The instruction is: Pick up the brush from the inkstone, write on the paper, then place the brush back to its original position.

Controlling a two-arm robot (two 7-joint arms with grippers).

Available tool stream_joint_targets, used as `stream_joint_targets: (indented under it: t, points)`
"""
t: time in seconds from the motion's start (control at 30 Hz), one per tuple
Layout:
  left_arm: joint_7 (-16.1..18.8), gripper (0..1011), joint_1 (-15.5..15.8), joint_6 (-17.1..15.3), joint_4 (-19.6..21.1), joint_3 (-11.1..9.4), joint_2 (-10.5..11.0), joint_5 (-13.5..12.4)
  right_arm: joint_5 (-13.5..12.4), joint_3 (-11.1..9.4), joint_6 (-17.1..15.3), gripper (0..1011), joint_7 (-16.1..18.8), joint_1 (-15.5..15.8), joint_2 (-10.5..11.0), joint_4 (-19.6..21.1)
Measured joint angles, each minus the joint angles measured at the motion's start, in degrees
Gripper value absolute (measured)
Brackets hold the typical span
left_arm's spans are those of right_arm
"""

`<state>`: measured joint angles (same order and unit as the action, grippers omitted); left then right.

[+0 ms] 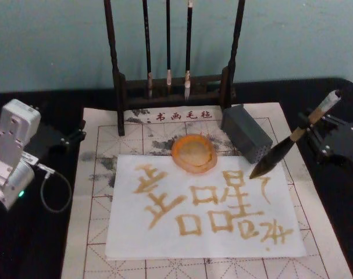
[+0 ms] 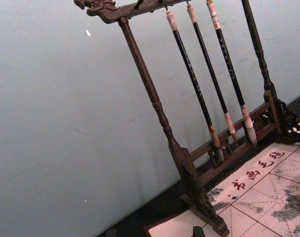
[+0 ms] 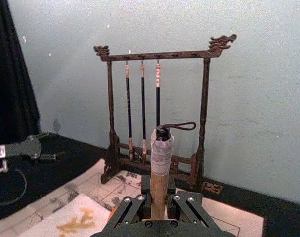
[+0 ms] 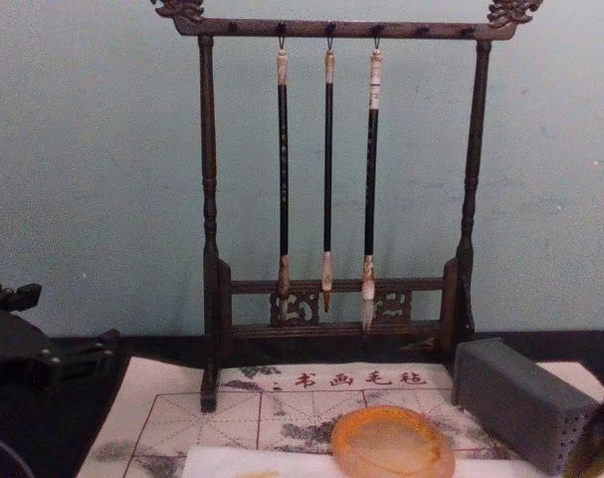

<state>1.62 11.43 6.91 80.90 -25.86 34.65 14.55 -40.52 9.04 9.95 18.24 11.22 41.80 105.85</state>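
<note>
On the black worktop [image 1: 25, 244] lies a beige gridded mat [image 1: 95, 232]. The paper [image 1: 141, 241] sits across its middle and is anything but blank: broad amber characters run from its 9 o'clock side to its 3 o'clock side. The pick-up is done and this turn's writing is still to come. What is left is the writing, then the return of the brush to its dish.

A dark wooden rack [image 4: 207, 199] stands at the mat's 12 o'clock with three slim brushes hanging from it, and a grey block [image 1: 247, 133] lies at about 1 o'clock of the sheet. The left arm is parked at the mat's 9 o'clock, and its left claw [image 1: 71, 138] is released.

The inkstone [image 1: 193, 153] is a round, shallow, orange-amber dish resting on the paper's 12 o'clock edge with nothing lying in it.

The brush [image 1: 292, 141] is off at the sheet's 2 o'clock, tilted, with its whitish cap toward 1 o'clock and its dark pointed tip toward 7 o'clock, over the paper's right margin beside the last small strokes. Whether the tip touches the sheet I cannot say. The thick handle is pale tan above a black lower section, and the bristles look dark and gathered to a point — probably wet. A dark cord loops from the taped cap.

The right claw [image 1: 314, 129] is clenched on that tan handle, a finger [image 3: 132, 210] pressed to either side.
</note>
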Motion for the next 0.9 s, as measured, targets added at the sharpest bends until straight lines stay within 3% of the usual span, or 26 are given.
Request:
stream_joint_targets:
  t: [0.4,0.9]
  points:
    - [0.00,1001,0.00,0.00,0.00,0.00,0.00,0.00,6.33,-1.22,2.06,182,1.11,2.47,1.29,0.32]
    - [0.00,1001,0.00,0.00,0.00,0.00,0.00,-0.01,8.90,-1.81,-0.21,182,1.23,2.15,-0.10,-0.53]
